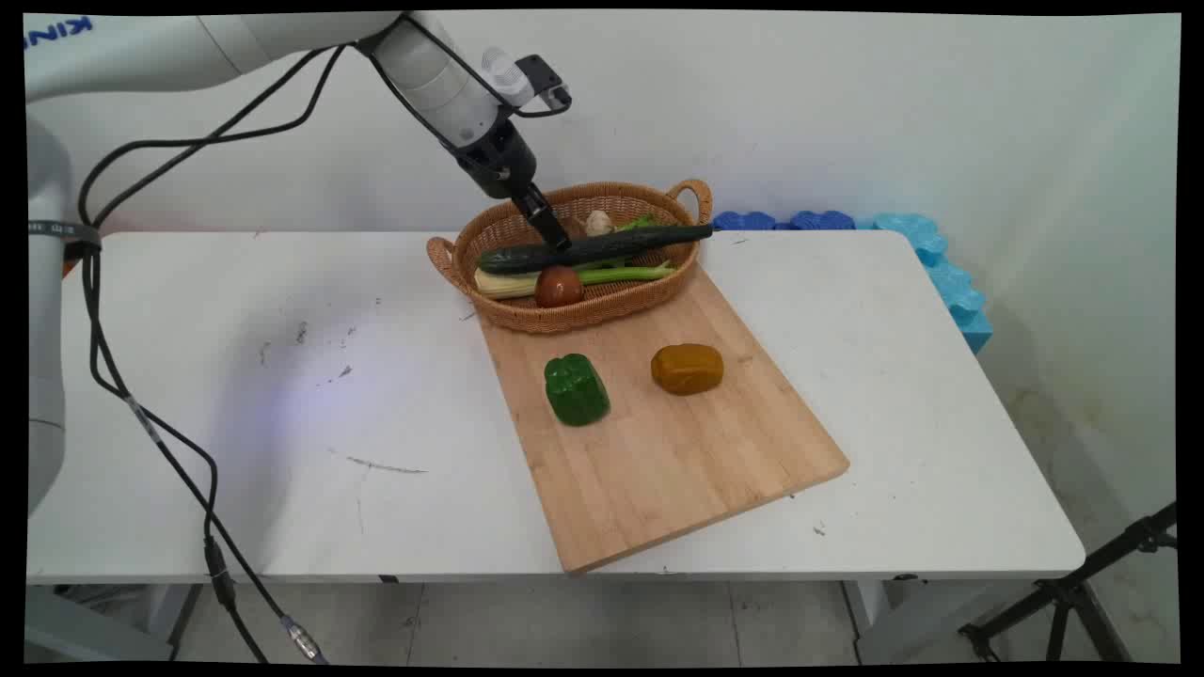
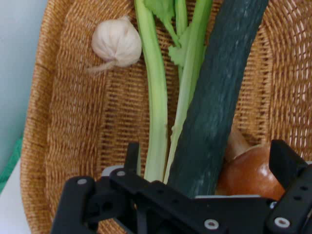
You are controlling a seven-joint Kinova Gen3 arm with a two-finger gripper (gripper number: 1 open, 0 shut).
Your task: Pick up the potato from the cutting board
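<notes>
At upper centre of the main view, the gripper (image 1: 553,235) has its fingers open around the cucumber (image 1: 602,248), which sits over the wicker basket (image 1: 602,310). Celery (image 2: 157,112), garlic (image 2: 116,43) and an onion (image 2: 251,173) lie below it.

The basket (image 2: 53,122) is woven wicker, rough and ribbed. The cucumber (image 2: 219,97) has a dark, matt, faintly pebbled skin, while the onion (image 2: 251,173) looks smooth and glossy. The garlic (image 2: 116,43) is papery. The cutting board (image 1: 658,442) is pale, smooth wood. The gripper (image 2: 204,168) is matt black plastic.
</notes>
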